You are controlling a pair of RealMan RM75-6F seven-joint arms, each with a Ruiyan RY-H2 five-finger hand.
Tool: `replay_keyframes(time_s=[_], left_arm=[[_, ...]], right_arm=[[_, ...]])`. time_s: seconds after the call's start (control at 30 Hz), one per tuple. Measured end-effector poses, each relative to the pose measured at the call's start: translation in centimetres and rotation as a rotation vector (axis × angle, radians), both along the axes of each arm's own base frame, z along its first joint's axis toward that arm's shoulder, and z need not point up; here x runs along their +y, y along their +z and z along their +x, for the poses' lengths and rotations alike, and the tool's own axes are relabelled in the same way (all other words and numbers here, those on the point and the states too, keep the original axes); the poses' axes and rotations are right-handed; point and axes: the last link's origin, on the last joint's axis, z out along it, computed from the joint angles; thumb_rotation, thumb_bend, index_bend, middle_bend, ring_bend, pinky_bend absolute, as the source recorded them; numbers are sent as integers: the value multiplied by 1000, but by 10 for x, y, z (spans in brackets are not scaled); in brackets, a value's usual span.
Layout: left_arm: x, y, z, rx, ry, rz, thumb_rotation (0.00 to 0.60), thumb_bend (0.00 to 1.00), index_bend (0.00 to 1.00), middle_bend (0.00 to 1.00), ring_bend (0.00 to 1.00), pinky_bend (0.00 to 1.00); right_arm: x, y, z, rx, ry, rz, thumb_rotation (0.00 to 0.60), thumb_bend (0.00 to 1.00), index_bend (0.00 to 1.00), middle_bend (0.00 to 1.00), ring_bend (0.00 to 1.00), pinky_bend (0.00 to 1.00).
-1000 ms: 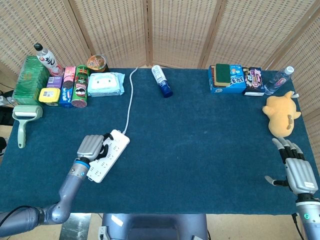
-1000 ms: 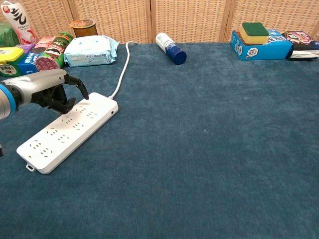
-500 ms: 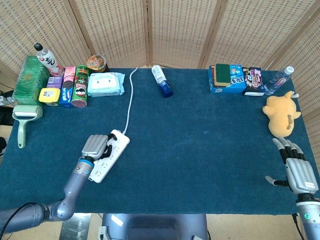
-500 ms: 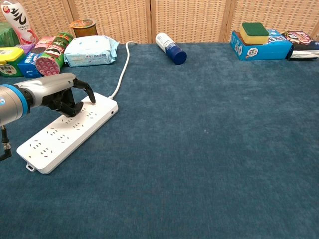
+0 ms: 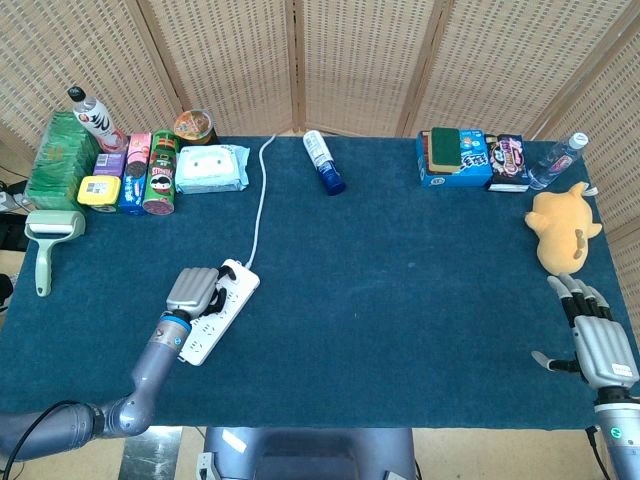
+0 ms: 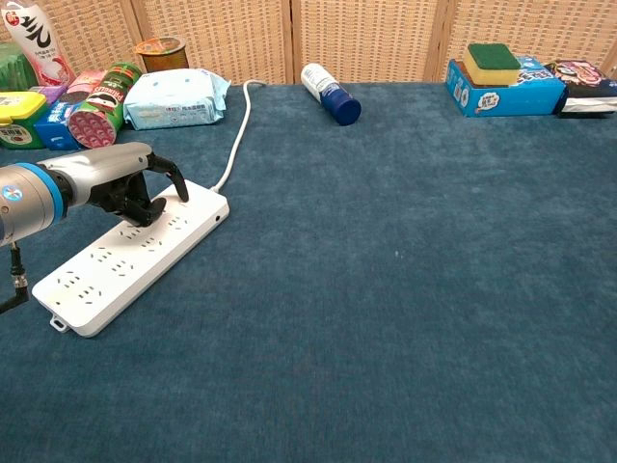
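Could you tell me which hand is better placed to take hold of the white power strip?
The left hand: its curled fingers are over the cord end of the white power strip. The right hand is held open above the right table edge, near the yellow plush toy.

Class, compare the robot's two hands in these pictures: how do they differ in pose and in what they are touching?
The left hand has its fingers curled down onto the cable end of the white power strip; the right hand has its fingers stretched out and apart. The left hand touches the strip, while the right hand holds nothing, held above the table near the yellow plush toy without touching it. Both are grey with dark fingers, over the blue table.
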Motion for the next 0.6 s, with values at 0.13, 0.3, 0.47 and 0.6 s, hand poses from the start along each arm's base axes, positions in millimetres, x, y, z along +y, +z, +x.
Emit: replay_keyframes(time_s=[0.13, 0.3, 0.47, 0.6], left_arm=[[0, 0, 0, 3, 1, 1, 600, 653, 323, 1000, 1000, 1000], [-1, 0, -2, 10, 9, -5, 600, 654, 323, 1000, 1000, 1000], [0, 1, -5, 16, 18, 1, 600, 652, 324, 1000, 1000, 1000], [0, 2, -3, -6, 13, 5, 600, 650, 323, 1000, 1000, 1000]], right_arm=[[0, 0, 0, 0, 2, -1, 600, 0, 0, 24, 21, 0], [0, 1, 0, -1, 3, -5, 600, 0, 0, 24, 21, 0], [0, 1, 1, -3, 4, -6, 600, 0, 0, 24, 21, 0], [0, 1, 1, -1, 5, -6, 600, 0, 0, 24, 21, 0]])
